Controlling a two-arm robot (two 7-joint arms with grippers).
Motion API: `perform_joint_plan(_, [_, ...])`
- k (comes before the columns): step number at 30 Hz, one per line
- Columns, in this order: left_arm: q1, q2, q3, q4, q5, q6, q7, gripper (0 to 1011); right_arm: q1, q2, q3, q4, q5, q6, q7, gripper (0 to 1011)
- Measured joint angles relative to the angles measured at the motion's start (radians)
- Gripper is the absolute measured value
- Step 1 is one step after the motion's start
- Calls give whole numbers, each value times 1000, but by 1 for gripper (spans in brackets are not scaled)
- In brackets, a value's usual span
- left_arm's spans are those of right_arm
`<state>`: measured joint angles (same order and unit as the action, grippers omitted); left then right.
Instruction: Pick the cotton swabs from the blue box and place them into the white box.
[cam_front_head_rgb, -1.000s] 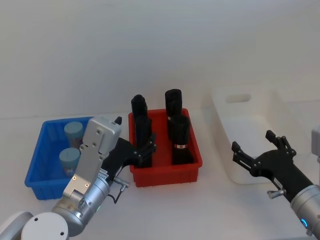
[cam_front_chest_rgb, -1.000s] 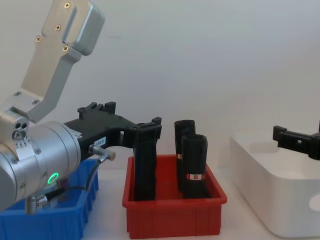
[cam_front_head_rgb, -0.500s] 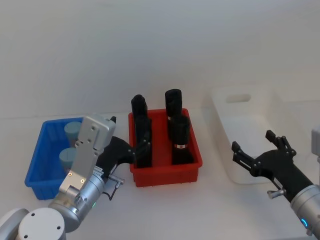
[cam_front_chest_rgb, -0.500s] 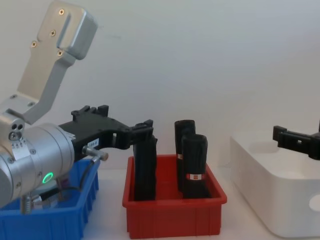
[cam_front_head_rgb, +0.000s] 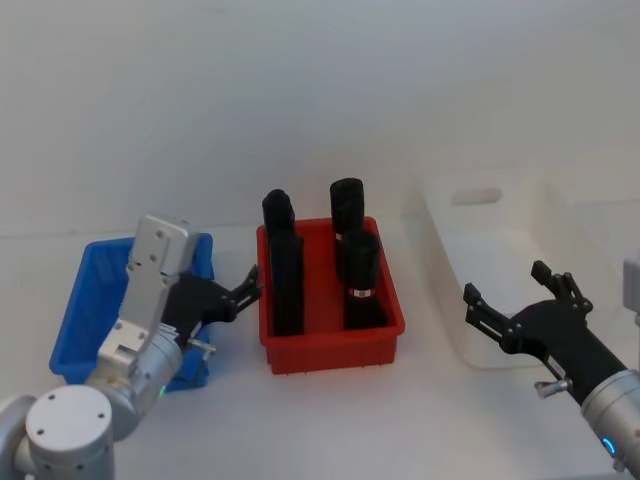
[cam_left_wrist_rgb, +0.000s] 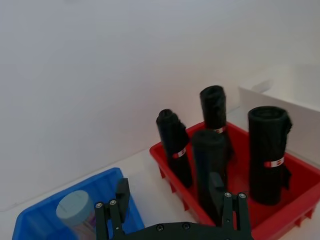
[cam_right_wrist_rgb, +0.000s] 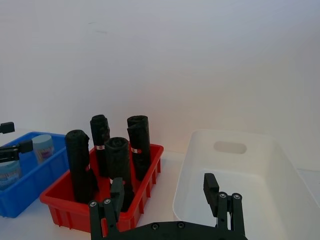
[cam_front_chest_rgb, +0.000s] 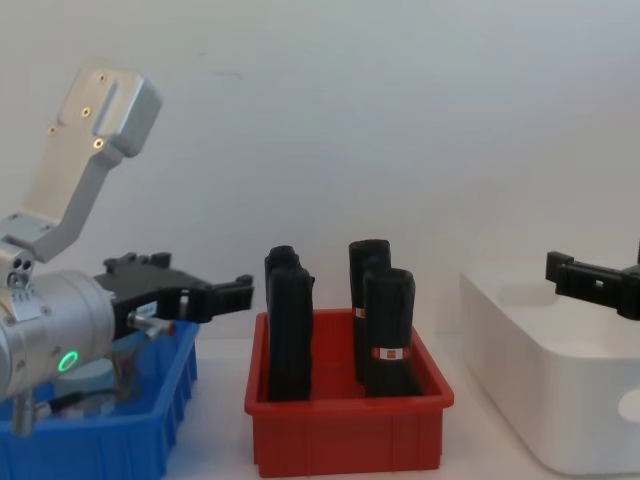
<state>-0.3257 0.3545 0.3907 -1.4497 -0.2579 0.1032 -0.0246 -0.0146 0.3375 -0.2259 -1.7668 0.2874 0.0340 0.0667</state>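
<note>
The blue box (cam_front_head_rgb: 72, 318) sits at the left of the table. Two cotton swab jars (cam_left_wrist_rgb: 75, 212) with pale lids stand inside it; the right wrist view shows two cotton swab jars (cam_right_wrist_rgb: 43, 145) there. My left gripper (cam_front_head_rgb: 243, 288) is open and empty, hovering over the box's right end beside the red bin, with its fingers pointing right. In the head view my left arm hides the inside of the box. The white box (cam_front_head_rgb: 497, 250) stands at the right. My right gripper (cam_front_head_rgb: 517, 298) hangs open in front of it, holding nothing.
A red bin (cam_front_head_rgb: 332, 343) with several tall rolls of black bags (cam_front_head_rgb: 281, 262) stands between the blue and white boxes, close to my left fingertips. Bare white table lies in front of all three containers. A white wall closes the back.
My left arm has drawn back to the left and lowered, from beside the rolls of black bags in the red bin to over the blue box's right end. The right arm has stayed still.
</note>
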Motion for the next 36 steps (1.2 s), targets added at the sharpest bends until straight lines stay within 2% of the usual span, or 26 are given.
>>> perform_joint_plan(10, [-72, -12, -46, 144, -34, 39, -2, 1004, 0, 0, 0, 0, 0, 0, 0, 1002])
perform_joint_plan(16, [-97, -13, -70, 197, -50, 58, 1, 1004, 0, 0, 0, 0, 0, 0, 0, 1002])
perform_joint_plan(25, [-112, -5, -98, 230, -80, 95, -1, 1004, 0, 0, 0, 0, 0, 0, 0, 1002])
perform_joint_plan(36, [-105, 12, -125, 235, -123, 134, -43, 1004, 0, 0, 0, 0, 0, 0, 0, 1002])
